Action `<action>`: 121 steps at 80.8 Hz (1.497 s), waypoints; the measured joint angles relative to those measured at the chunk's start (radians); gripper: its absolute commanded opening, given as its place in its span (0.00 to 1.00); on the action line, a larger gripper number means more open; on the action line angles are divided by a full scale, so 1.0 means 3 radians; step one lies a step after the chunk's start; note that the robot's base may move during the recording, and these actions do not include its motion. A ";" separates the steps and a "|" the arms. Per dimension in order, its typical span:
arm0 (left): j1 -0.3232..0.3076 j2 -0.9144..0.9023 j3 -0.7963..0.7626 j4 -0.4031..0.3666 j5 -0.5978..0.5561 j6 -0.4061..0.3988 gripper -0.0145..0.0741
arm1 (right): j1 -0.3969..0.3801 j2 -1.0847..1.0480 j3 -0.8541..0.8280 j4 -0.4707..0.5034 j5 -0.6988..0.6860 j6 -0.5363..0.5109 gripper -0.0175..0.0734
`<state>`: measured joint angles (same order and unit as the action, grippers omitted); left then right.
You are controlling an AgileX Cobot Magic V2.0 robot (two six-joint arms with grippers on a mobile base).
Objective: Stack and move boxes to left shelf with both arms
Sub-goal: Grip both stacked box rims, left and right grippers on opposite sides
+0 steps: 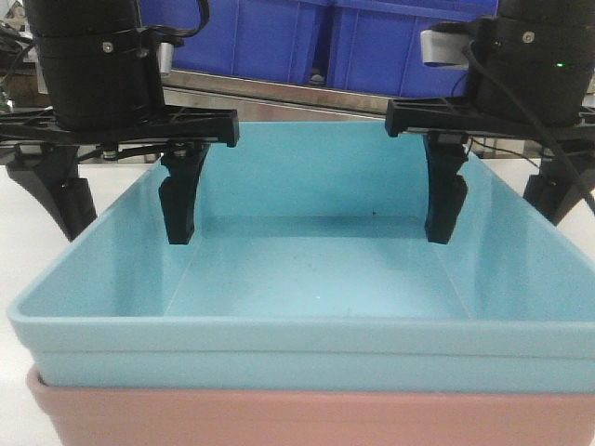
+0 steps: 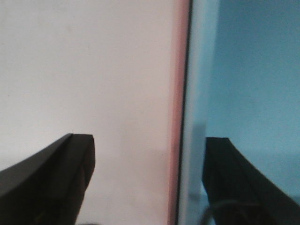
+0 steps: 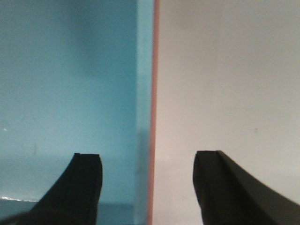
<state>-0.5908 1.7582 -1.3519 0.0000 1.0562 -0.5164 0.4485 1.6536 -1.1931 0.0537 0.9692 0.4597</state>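
The light blue box [image 1: 307, 269] sits nested inside the salmon pink box [image 1: 307, 420] on the white table [image 1: 23, 251]. My left gripper [image 1: 116, 209] is open and straddles the stack's left wall, with one finger [image 1: 178, 200] inside the blue box and the other outside. In the left wrist view the pink rim [image 2: 178, 93] and blue rim [image 2: 197, 93] run between the open left gripper [image 2: 149, 139]. My right gripper [image 1: 502, 209] is open astride the right wall. The right wrist view shows the blue box [image 3: 70, 70] and pink rim [image 3: 155, 70] between the right gripper [image 3: 147, 154]. The left shelf is out of view.
Behind the boxes runs a steel ledge [image 1: 279, 93] carrying large dark blue crates [image 1: 260, 37]. Bare white table lies on both sides of the stack, under the outer fingers.
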 measured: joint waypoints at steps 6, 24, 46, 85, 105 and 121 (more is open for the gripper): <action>0.0000 0.0000 0.0000 0.0000 -0.0024 0.0013 0.59 | 0.0000 0.0023 0.0000 0.0000 0.0000 0.0000 0.72; 0.0000 0.0000 0.0000 -0.0036 -0.0083 0.0020 0.59 | 0.0000 0.0039 0.0010 0.0000 -0.0028 0.0000 0.72; 0.0000 0.0059 0.0000 -0.0094 -0.0095 0.0025 0.59 | 0.0000 0.0039 0.0083 0.0000 -0.0081 0.0000 0.72; 0.0000 0.0190 -0.0001 -0.0122 -0.0089 0.0049 0.59 | 0.0000 0.0039 0.0083 0.0000 -0.0089 0.0007 0.72; 0.0000 0.0190 -0.0001 -0.0128 -0.0089 0.0048 0.58 | 0.0000 0.0039 0.0083 0.0000 -0.0089 0.0007 0.72; 0.0000 0.0190 -0.0001 -0.0150 -0.0057 0.0048 0.30 | 0.0000 0.0039 0.0083 0.0000 -0.0089 0.0007 0.53</action>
<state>-0.5908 1.8151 -1.3523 -0.0450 1.0392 -0.5018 0.4485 1.6652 -1.1682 0.0537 0.9424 0.4617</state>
